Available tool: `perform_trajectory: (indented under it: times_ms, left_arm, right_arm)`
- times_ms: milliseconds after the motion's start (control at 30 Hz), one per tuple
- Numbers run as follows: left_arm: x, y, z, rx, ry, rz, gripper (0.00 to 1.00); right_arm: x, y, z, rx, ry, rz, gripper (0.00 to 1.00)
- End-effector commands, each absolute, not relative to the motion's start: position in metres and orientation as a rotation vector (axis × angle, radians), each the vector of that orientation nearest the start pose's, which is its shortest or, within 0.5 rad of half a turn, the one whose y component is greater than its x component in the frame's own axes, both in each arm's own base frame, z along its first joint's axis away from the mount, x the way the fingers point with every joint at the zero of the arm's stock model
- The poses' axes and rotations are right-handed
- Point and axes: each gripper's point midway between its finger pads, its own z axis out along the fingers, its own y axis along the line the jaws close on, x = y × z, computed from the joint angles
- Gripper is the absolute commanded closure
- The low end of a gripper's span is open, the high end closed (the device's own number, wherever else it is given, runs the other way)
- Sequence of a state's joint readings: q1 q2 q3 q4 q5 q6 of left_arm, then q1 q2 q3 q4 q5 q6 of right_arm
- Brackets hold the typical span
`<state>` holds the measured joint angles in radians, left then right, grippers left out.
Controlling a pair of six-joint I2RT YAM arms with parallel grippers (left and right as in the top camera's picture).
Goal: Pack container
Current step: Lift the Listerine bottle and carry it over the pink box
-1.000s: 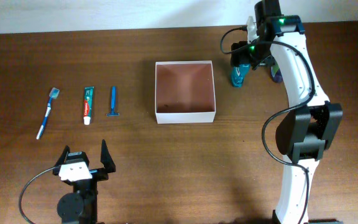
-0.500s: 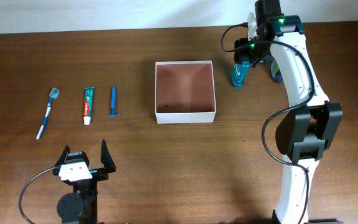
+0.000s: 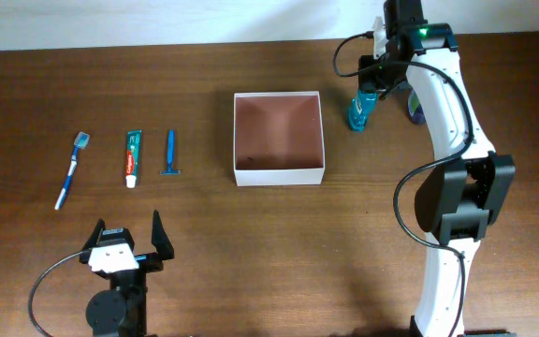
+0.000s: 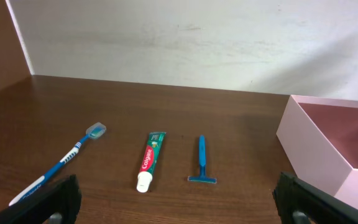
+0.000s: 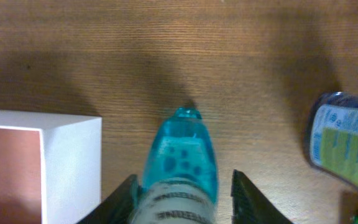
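- The right pincer (image 5: 184, 182) straddles the teal bottle (image 5: 180, 155) with its jaws apart. One finger looks to be against the bottle, while a sliver of wood shows beside the other. I judge this no firm hold yet, and an uneven squeeze could shove the bottle aside or twist it.
- The bottle's body is rounded and looks like slick plastic. Pinched off-centre, it may slip out or swing during a lift.
- On one side, near the bottle, a second bottle (image 5: 344, 137) with a yellow-green label could be knocked by a wide finger.
- On the other side, close by, is the container (image 3: 279, 175). It sits mid-surface (image 3: 344, 243), open-topped, with nothing visible inside. A low carry could catch its thin white wall and shift the box.
- The left pincer (image 3: 127, 234) rests released, spread wide at the near edge. It is well apart from the toothbrush (image 3: 71, 168), toothpaste (image 3: 134, 157) and razor (image 3: 170, 153), so I see no hazard there.
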<state>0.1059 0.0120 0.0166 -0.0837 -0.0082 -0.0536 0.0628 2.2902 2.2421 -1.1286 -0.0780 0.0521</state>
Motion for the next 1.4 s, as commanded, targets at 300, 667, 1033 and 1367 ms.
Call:
perform_trajectory:
  times_ms: [300, 667, 1033, 1367]
  left_arm:
    - [0.244, 0.029, 0.156, -0.151, 1.643, 0.045, 0.01]
    - [0.244, 0.028, 0.156, -0.150, 1.643, 0.045, 0.00]
    - [0.244, 0.028, 0.156, -0.150, 1.643, 0.045, 0.01]
    - [0.244, 0.028, 0.156, -0.150, 1.643, 0.045, 0.01]
  right_arm:
    - [0.539, 0.052, 0.139, -0.037, 2.730, 0.135, 0.78]
    - [0.529, 0.064, 0.210, -0.072, 2.663, 0.155, 0.83]
    - [0.477, 0.126, 0.275, -0.149, 2.642, 0.228, 0.84]
    - [0.463, 0.171, 0.278, -0.180, 2.640, 0.286, 0.84]
